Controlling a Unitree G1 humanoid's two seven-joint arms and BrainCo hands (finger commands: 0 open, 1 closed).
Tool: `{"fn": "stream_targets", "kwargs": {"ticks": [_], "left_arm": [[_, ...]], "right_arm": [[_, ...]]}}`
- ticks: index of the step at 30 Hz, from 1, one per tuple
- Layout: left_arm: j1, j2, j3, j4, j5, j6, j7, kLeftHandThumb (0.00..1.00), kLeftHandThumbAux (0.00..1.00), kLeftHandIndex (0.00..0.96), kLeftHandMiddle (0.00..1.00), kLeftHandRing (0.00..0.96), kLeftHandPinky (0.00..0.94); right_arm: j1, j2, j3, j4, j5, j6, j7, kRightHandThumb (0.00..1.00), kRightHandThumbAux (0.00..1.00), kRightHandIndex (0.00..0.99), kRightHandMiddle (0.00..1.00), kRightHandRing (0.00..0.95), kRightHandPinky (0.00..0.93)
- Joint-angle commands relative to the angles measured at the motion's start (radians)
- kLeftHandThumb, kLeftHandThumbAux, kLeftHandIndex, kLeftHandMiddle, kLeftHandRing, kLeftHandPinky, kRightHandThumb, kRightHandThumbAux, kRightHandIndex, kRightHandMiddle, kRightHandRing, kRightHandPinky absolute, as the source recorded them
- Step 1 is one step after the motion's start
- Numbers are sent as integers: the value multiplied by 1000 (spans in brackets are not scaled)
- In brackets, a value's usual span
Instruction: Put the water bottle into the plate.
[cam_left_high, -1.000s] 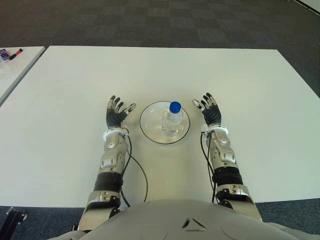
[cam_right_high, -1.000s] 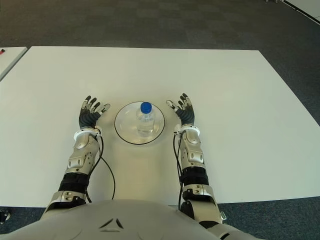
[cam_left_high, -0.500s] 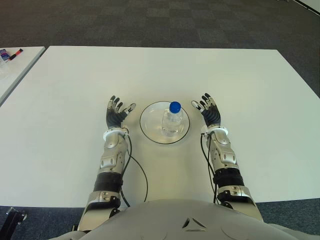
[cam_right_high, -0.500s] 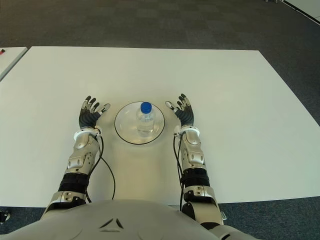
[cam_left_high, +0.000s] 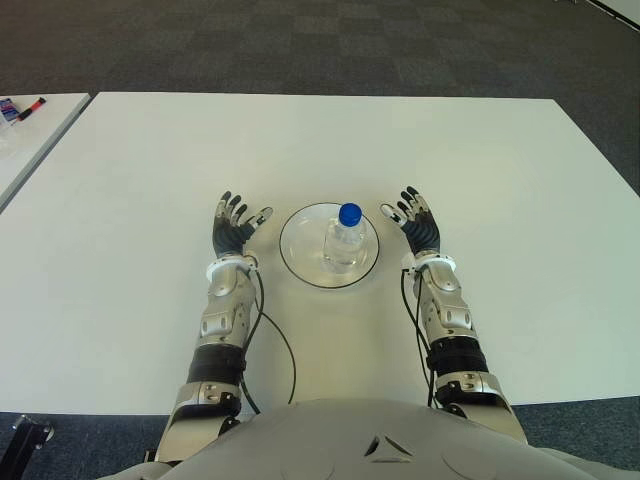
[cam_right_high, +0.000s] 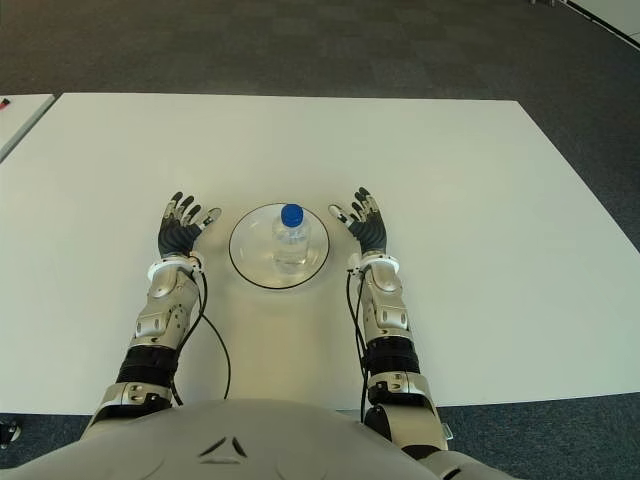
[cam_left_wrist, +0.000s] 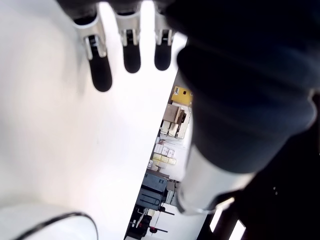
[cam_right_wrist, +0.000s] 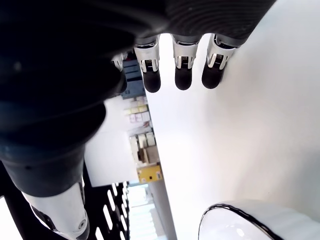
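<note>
A clear water bottle (cam_left_high: 343, 240) with a blue cap stands upright inside the white plate (cam_left_high: 296, 250) with a dark rim, at the middle of the white table (cam_left_high: 480, 170). My left hand (cam_left_high: 235, 226) shows just left of the plate, fingers spread and holding nothing. To the plate's right is my right hand (cam_left_high: 414, 219), also open with its fingers extended, a small gap from the rim. The right wrist view shows the plate's edge (cam_right_wrist: 235, 215) near the straight fingers (cam_right_wrist: 182, 75); the left wrist view shows its rim (cam_left_wrist: 55, 222) too.
A second white table (cam_left_high: 25, 140) stands at the far left with small items on it. Dark carpet lies beyond the table's far edge. A black cable (cam_left_high: 275, 335) runs along my left forearm.
My right hand has shifted slightly left, closer to the plate's rim. The bottle, the plate and my left hand have not moved.
</note>
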Motion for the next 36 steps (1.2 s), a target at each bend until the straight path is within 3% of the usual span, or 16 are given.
{"fn": "stream_targets", "kwargs": {"ticks": [1, 25, 29, 36], "left_arm": [[14, -82, -17, 0, 5, 7, -1, 0, 987, 78, 117, 126, 176], [15, -72, -34, 20, 25, -42, -17, 0, 969, 80, 111, 118, 166], [13, -75, -30, 26, 19, -53, -22, 0, 977, 84, 118, 123, 177], [20, -82, -22, 94, 0, -136, -62, 0, 985, 102, 134, 140, 187]], "right_arm": [[22, 5, 8, 21, 0, 5, 20, 0, 805, 0, 10, 0, 29], [12, -2, 11, 42, -12, 8, 37, 0, 804, 1, 15, 0, 38], [1, 2, 9, 90, -14, -36, 41, 0, 801, 5, 17, 0, 42], [-80, 13, -20, 463, -16, -359, 88, 0, 780, 12, 14, 0, 36]]}}
